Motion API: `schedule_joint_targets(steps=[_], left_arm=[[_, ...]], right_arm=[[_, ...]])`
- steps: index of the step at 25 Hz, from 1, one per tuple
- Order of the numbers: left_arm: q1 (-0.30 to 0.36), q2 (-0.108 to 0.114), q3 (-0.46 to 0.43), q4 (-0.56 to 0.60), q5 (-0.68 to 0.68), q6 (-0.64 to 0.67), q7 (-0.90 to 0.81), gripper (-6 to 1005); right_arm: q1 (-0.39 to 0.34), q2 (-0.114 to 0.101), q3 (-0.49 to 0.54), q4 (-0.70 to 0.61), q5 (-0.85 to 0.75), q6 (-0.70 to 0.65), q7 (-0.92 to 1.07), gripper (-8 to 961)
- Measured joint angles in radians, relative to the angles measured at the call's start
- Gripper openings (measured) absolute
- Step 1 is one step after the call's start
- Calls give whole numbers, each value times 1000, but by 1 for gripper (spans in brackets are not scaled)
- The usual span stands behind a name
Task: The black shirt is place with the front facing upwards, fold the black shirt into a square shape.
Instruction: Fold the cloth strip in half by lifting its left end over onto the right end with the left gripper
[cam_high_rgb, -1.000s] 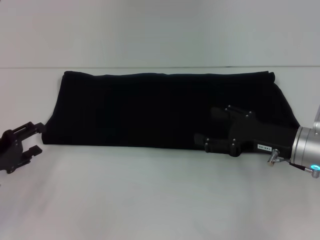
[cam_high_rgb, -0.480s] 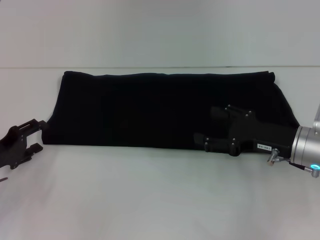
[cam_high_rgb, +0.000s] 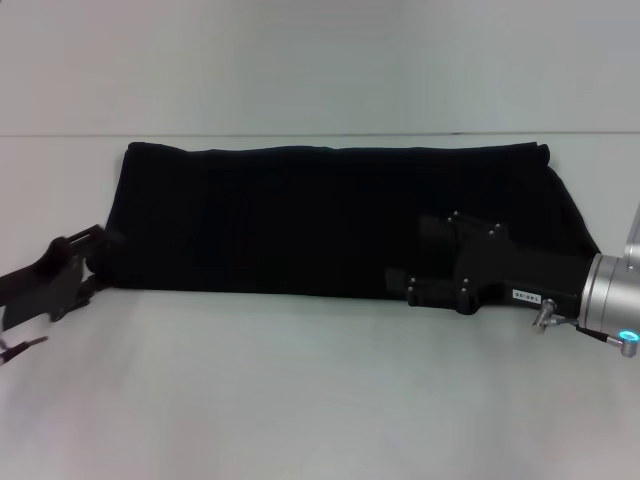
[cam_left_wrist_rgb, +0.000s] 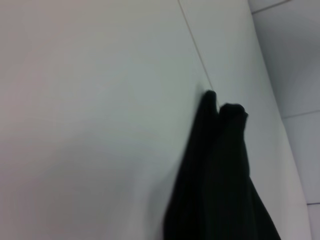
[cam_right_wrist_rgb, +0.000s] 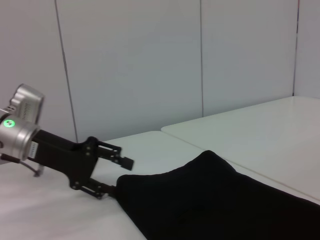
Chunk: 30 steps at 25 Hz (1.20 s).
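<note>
The black shirt lies flat on the white table as a long band, stretched from left to right. My left gripper is at the band's near left corner, open, with its fingers reaching the cloth edge. From the right wrist view the left gripper shows its jaws apart at the corner of the shirt. My right gripper hovers open over the band's near right part, its lower finger at the front edge. The left wrist view shows mostly white table, with a dark fold of the shirt at the lower right.
White table surface runs in front of the shirt and behind it, with a seam line across the back. White wall panels stand beyond the table.
My left gripper has moved right and slightly away from me, from beside the shirt to its near left corner. The right gripper has hardly shifted.
</note>
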<state>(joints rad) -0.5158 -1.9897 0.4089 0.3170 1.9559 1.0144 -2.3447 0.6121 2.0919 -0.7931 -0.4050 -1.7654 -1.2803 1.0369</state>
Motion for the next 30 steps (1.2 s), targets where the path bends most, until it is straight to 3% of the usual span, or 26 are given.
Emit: schedule_joint_targets(steps=[7,14,24,30], left_arm=[[-48,-6,1,-10,1,-20,14,761],[-53,-9,9,-6,11,-22,36,737],[-55,-12,60,1,10,-68,55,549],[-54,-12,58,2,8,-73,60,312]], right_arm=[[1,0,0,5,-1,0,0,943],[2,0,0,5,3,-2,0,942],[3,0,0,6,-1,-7,0,944],[3,0,0,6,-1,-7,0,943]])
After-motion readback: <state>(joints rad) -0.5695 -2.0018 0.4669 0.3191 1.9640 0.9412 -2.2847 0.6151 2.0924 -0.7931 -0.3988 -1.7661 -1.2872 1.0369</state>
